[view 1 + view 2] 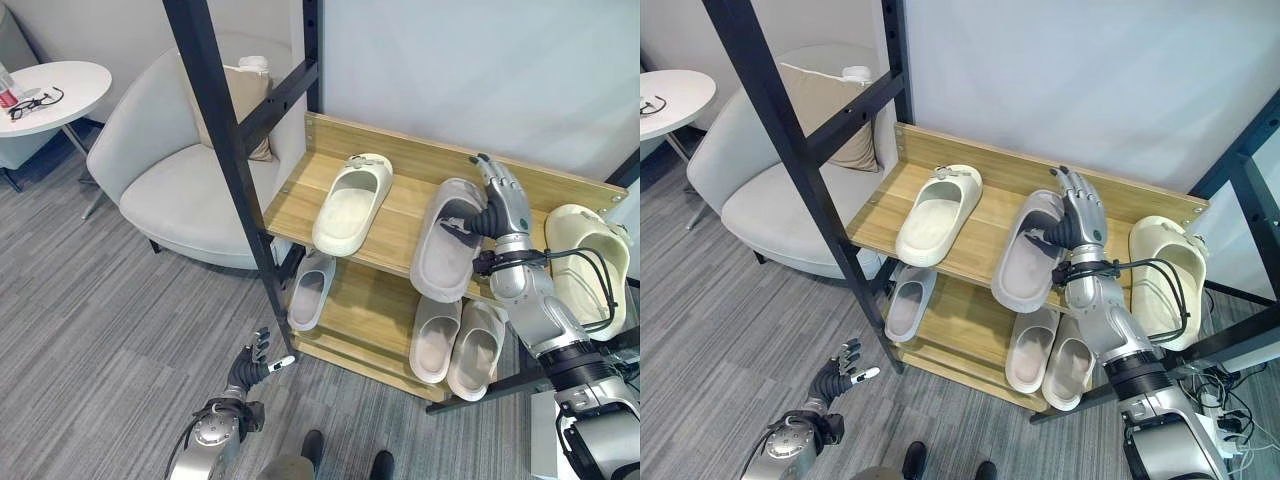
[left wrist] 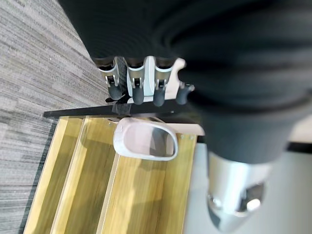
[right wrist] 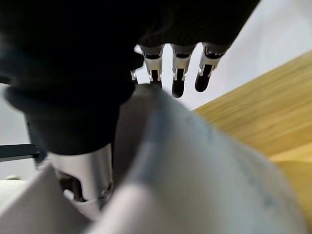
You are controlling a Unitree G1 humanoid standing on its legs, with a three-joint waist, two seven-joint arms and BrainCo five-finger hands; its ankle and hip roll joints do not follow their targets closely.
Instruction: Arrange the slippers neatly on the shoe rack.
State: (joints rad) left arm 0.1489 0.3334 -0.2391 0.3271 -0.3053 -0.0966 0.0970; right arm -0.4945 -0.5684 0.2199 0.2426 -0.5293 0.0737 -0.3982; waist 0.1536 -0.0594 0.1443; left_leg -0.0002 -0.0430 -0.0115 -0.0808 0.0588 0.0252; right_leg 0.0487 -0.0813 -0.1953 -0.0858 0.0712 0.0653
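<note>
Rack (image 1: 395, 215), wooden, two shelves, frame centre. Top: cream slipper (image 1: 352, 203) flat; grey slipper (image 1: 446, 240) overhanging front edge. Three below.

The shoe rack (image 1: 400, 215) was viewed from above by both head cameras, set slightly apart and sharing the shelves, armchair (image 1: 770, 200) and floor. The lower shelf was seen closely past the left hand (image 2: 141, 73); the right wrist camera was pressed against a grey slipper (image 3: 195, 165)

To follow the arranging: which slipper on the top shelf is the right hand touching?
The grey slipper in the middle, under the right hand.
</note>
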